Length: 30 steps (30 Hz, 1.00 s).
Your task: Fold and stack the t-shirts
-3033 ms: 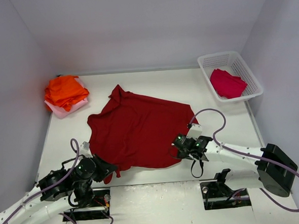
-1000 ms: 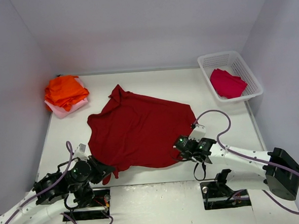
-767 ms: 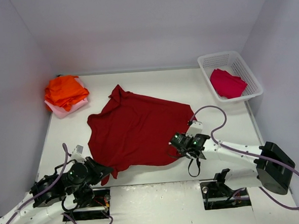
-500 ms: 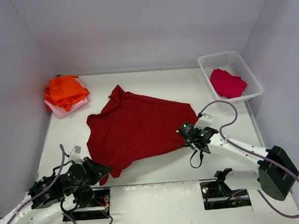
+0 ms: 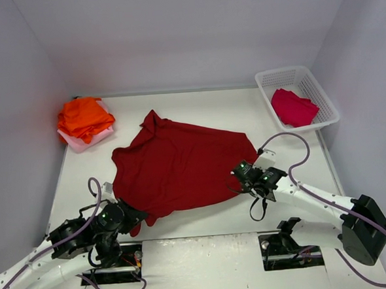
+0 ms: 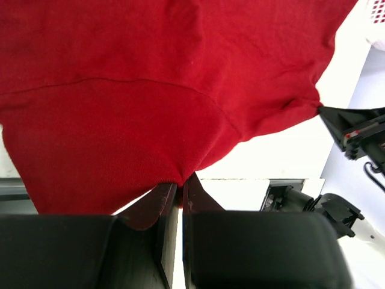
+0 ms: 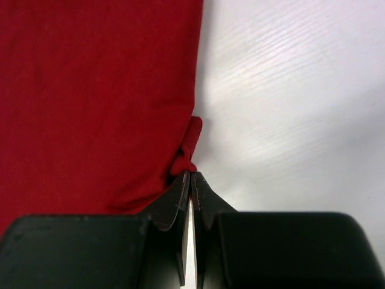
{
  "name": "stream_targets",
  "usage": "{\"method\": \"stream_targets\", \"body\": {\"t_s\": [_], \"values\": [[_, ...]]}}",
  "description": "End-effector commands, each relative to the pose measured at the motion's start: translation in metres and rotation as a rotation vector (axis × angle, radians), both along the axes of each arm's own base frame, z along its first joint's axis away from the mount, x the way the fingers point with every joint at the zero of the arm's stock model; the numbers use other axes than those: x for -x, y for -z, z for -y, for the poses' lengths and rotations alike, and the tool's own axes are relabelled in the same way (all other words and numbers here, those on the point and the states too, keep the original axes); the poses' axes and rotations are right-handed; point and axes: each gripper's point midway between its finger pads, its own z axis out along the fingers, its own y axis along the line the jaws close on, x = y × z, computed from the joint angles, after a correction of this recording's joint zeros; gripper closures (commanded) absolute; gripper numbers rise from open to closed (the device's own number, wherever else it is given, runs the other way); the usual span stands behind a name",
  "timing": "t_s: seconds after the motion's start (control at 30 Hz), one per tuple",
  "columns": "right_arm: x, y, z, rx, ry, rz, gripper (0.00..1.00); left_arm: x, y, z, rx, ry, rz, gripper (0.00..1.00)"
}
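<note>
- A robotics lab test cell.
- Plain pale walls (image 5: 173, 41) box in a white desk (image 5: 197, 108) on three sides.
- Two white robot arms, the left arm (image 5: 30, 271) and the right arm (image 5: 314, 199), are bolted to metal plates (image 5: 314, 253) at its near edge, with purple cables (image 5: 285, 134) looping loose.
- On the desk lie a dark red t-shirt (image 5: 181, 168) and a white lattice basket (image 5: 287, 71).

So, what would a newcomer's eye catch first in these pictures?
The big dark red shirt spread across the middle of the table, with the left gripper and right gripper each pinching its near edge. Then the orange shirts piled far left and the white basket far right.
</note>
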Motion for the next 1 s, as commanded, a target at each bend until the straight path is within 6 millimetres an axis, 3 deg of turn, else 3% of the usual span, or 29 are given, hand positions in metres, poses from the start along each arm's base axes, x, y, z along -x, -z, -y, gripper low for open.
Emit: {"method": "stream_targets", "body": {"t_s": [0.0, 0.27, 0.4, 0.43, 0.57, 0.8, 0.9, 0.97], "values": [[0.006, 0.000, -0.004, 0.006, 0.001, 0.009, 1.00, -0.014, -0.031, 0.008, 0.045, -0.012, 0.083, 1.00], [0.026, 0.021, -0.015, 0.022, -0.027, -0.048, 1.00, -0.017, -0.044, -0.008, 0.024, -0.049, 0.127, 1.00], [0.022, 0.015, -0.015, 0.019, -0.028, -0.023, 0.99, -0.017, -0.054, -0.014, 0.016, -0.052, 0.147, 1.00], [0.018, 0.009, -0.018, 0.009, -0.032, -0.005, 0.83, -0.016, -0.054, -0.013, 0.014, -0.047, 0.144, 1.00], [0.005, -0.014, -0.027, -0.019, -0.052, 0.062, 0.56, -0.015, -0.054, -0.012, 0.013, -0.039, 0.139, 1.00], [-0.020, -0.053, -0.037, -0.002, -0.081, 0.159, 0.35, -0.017, -0.059, -0.010, 0.001, -0.028, 0.149, 1.00], [-0.042, -0.062, -0.023, 0.084, -0.042, 0.183, 0.26, -0.018, -0.059, -0.009, 0.000, -0.027, 0.150, 1.00], [-0.056, -0.056, -0.006, 0.125, -0.003, 0.146, 0.24, -0.017, -0.060, -0.008, 0.002, -0.024, 0.147, 1.00]]}}
